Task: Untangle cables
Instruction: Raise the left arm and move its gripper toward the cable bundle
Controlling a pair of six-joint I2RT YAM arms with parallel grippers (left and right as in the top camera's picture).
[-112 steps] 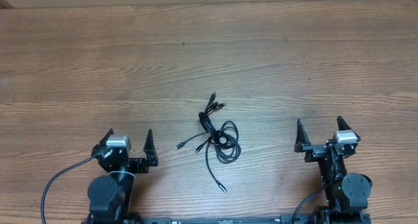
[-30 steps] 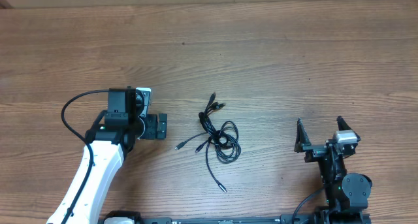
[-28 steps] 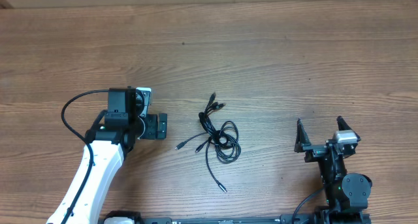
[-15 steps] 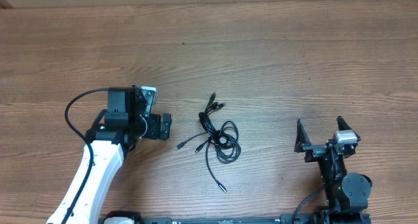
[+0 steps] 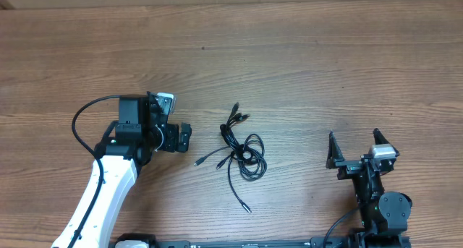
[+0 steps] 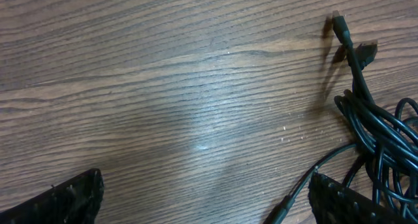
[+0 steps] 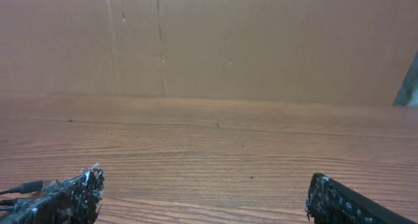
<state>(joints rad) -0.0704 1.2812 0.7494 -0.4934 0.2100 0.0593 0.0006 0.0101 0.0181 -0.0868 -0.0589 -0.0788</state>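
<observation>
On a brown wood-grain table (image 5: 304, 67) backed by a plain tan board (image 7: 261, 41), the cables (image 5: 241, 150) lie in a loose black tangle with plug ends splayed outward. Well to the right of the cables, toward the robot's base, the right gripper (image 5: 354, 147) sits with its jaws spread wide and grasps nothing. Just left of the cables, the left gripper (image 5: 176, 119) hangs low over the wood, its jaws equally wide and empty, with one finger near a stray cord.
</observation>
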